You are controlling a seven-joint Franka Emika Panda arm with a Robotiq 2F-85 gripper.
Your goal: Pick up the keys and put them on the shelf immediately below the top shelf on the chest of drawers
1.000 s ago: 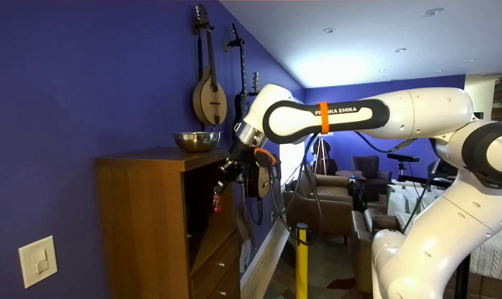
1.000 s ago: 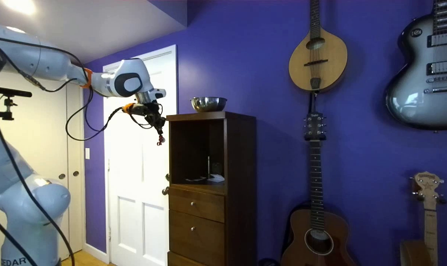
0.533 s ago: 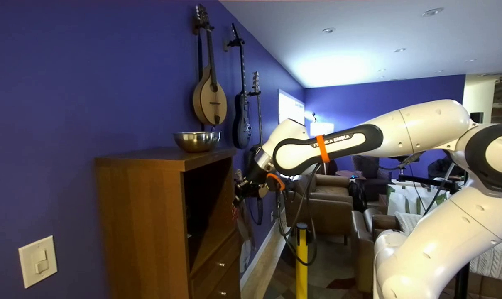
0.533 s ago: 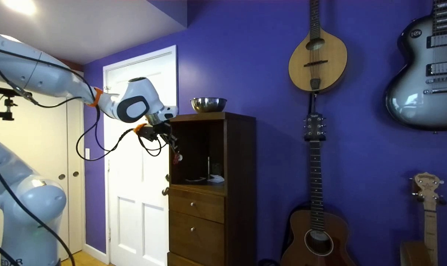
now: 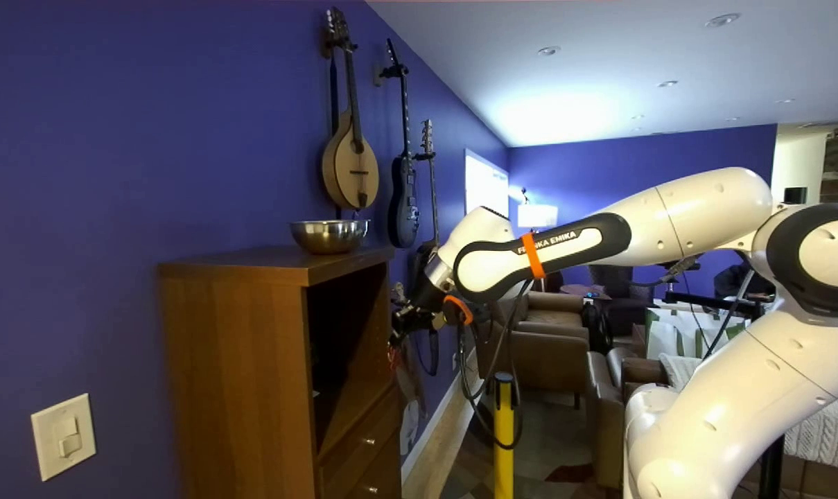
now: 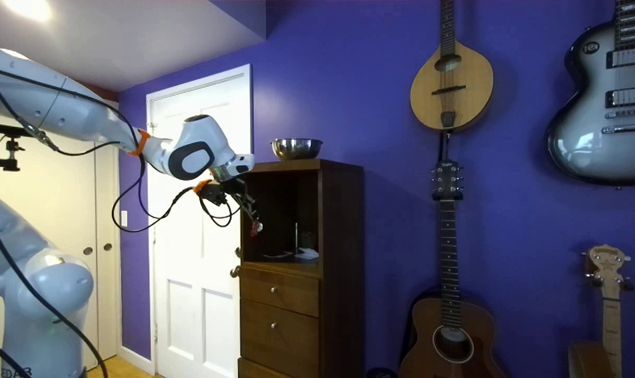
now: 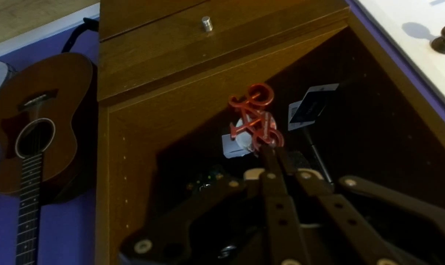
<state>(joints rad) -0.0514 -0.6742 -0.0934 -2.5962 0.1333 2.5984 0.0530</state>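
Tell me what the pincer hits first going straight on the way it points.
Likely the wooden shelf: the pincer slants down toward it. The red bicycle keychain at its tips would probably touch down ahead of it. Depth is unclear, so bare wood or the cards lying there, I can't tell.

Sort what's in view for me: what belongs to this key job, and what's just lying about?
For the job:
keys with red bicycle charm, hanging from the gripper
chest of drawers
its top shelf, as landmark
the shelf below that, the target

Not for the job:
metal bowl on top
card-like items inside
acoustic guitar
light switch
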